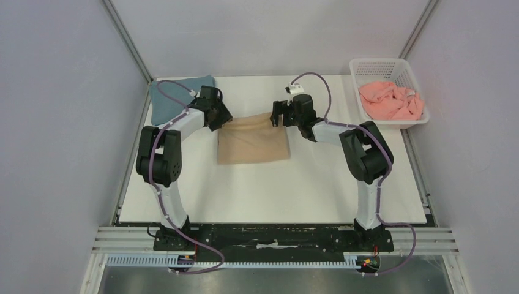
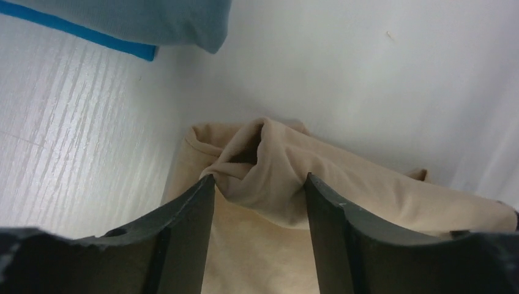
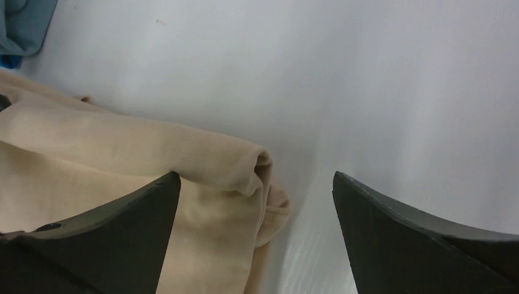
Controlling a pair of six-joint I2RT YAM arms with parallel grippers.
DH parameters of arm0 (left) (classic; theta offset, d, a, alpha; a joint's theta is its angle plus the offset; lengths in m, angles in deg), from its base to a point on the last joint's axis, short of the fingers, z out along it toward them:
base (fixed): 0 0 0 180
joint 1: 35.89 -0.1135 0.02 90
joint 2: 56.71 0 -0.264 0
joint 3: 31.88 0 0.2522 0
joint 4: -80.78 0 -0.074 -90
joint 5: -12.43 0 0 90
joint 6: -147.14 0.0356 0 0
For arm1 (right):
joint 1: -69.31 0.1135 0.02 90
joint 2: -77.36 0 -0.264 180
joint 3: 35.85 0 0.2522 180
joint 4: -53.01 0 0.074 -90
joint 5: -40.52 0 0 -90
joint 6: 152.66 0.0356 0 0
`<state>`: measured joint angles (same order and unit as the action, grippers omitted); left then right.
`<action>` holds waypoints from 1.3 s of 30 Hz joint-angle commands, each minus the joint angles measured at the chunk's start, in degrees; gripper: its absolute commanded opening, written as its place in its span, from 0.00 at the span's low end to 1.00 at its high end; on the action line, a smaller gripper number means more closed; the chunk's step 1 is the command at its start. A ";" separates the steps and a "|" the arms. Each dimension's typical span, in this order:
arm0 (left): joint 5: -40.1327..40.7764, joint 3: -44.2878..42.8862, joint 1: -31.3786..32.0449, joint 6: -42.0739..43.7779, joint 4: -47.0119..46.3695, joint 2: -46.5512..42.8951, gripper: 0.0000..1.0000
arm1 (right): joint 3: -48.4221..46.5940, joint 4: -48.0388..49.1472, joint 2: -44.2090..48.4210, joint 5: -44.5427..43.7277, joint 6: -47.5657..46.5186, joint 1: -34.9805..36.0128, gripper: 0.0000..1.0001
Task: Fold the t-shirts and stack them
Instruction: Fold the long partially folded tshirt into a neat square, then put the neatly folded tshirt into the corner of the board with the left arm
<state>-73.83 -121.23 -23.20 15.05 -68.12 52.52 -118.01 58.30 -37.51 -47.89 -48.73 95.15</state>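
The tan t-shirt (image 1: 253, 141) lay folded at the centre of the top view, its upper left corner bunched between the open fingers of the left gripper (image 2: 260, 184), while the right gripper (image 3: 256, 176) stood spread wide over its upper right corner.

Your top camera looks steeply down from above and behind the arm bases, far enough back to hold the whole table (image 1: 275, 184). Each wrist camera rides just behind its gripper and looks out past the fingertips, very close to the table. The left gripper (image 2: 258, 179) view and the right gripper (image 3: 255, 174) view both catch the tan t-shirt (image 2: 269, 153), with the slate-blue t-shirt (image 2: 153, 18) farther beyond the tips
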 commanded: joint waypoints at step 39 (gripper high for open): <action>-3.94 8.23 -0.34 11.78 -0.77 -2.80 0.77 | 36.59 0.12 43.83 -3.83 4.68 8.89 0.98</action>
<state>-79.84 -108.73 -23.38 25.17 -69.25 46.88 -81.60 55.65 3.97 -49.93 -42.78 104.07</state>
